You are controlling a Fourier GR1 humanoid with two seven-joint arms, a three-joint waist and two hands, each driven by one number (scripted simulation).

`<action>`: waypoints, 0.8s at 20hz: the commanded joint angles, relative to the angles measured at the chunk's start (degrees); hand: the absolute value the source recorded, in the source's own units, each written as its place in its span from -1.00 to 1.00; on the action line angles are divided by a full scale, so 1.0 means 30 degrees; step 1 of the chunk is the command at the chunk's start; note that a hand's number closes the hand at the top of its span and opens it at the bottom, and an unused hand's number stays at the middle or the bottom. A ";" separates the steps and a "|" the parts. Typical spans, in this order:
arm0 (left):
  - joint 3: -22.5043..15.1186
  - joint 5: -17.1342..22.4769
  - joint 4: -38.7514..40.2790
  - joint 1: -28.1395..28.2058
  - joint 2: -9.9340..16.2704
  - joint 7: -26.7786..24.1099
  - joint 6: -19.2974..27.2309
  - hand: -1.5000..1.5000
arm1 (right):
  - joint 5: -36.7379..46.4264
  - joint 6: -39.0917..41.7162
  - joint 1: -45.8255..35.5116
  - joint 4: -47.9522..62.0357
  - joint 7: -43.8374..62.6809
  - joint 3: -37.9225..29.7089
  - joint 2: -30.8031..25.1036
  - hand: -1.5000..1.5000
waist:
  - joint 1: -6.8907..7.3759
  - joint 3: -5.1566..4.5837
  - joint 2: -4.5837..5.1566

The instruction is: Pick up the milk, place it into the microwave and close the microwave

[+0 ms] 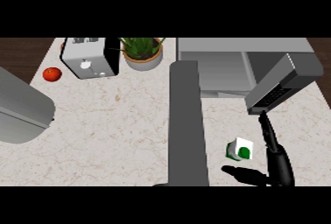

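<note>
— How many things on the counter (pixel 116 127)?
— One milk carton (pixel 241 149) in front of the open microwave (pixel 220 70), one toaster (pixel 89 57), one potted plant (pixel 143 51), one tomato (pixel 52 74), perhaps.
— The hand?
— One right hand (pixel 275 162), fingers spread wide beside the carton, holding nothing.

The worktop (pixel 116 127) was pale cream with faint brown speckled veining. The milk carton (pixel 241 149) was white with a green patch. The right hand (pixel 275 164) was black. The microwave (pixel 223 65) was grey. The tomato (pixel 52 74) was red, the toaster (pixel 89 57) silver and black, and the plant (pixel 142 46) green in a beige pot.
</note>
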 commanded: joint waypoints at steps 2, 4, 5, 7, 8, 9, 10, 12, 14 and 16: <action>-0.0408 -0.0176 -0.0395 0.0956 -0.0459 -0.0161 -0.0246 -1.00 | -0.0609 0.0884 -0.0865 0.3581 -0.2717 -0.0718 -0.0565 -1.00 | 0.0062 0.0008 0.0001; 0.1072 0.0877 -0.0130 0.0848 -0.0265 -0.0187 -0.1295 -1.00 | -0.0237 0.1037 -0.1343 0.3729 -0.1943 -0.0261 -0.0454 -1.00 | 0.0044 -0.0001 -0.0009; 0.0081 0.0384 -0.1360 0.1147 -0.0465 0.0466 -0.0190 -1.00 | -0.0180 0.1124 -0.1473 0.3821 -0.1770 0.0009 -0.0244 -1.00 | 0.0039 0.0003 -0.0003; 0.1265 0.1117 -0.0247 0.1346 -0.0312 -0.0145 -0.1834 -1.00 | -0.0142 0.0851 -0.2559 0.5231 -0.2200 -0.0467 -0.0320 -1.00 | 0.0068 -0.0001 -0.0005; 0.0793 0.0653 -0.0246 0.1321 -0.0470 -0.0878 -0.1452 -1.00 | -0.0768 0.1446 -0.3191 0.7895 -0.3906 -0.1566 -0.1075 -1.00 | 0.0173 0.0013 0.0018; 0.0360 -0.0021 0.0087 0.0449 -0.0472 -0.0556 -0.0717 -1.00 | 0.0333 0.0092 -0.1851 0.6107 -0.3011 -0.0003 0.0487 -1.00 | -0.0007 -0.0001 -0.0002; 0.1397 0.1011 -0.0033 0.1088 -0.0358 -0.0355 -0.1889 -1.00 | -0.0161 0.0554 -0.2033 0.7935 -0.4796 -0.0867 -0.0209 -1.00 | 0.0037 0.0005 0.0004; 0.0107 0.0109 -0.0439 0.1225 -0.0474 -0.0695 -0.0755 -1.00 | -0.0110 0.0616 -0.2877 0.8394 -0.4476 -0.1060 -0.0492 -1.00 | 0.0043 0.0003 -0.0002; 0.1595 0.1166 0.0360 0.0668 -0.0265 -0.0217 -0.1846 -1.00 | 0.0164 -0.0068 -0.3944 1.0406 -0.5036 -0.1403 -0.0349 1.00 | 0.0033 0.0005 0.0016; 0.1231 0.0730 0.0238 0.0450 -0.0470 0.0128 -0.1666 -1.00 | 0.0760 -0.1526 -0.4112 1.0982 -0.5442 -0.1373 0.0187 1.00 | 0.0030 0.0007 0.0023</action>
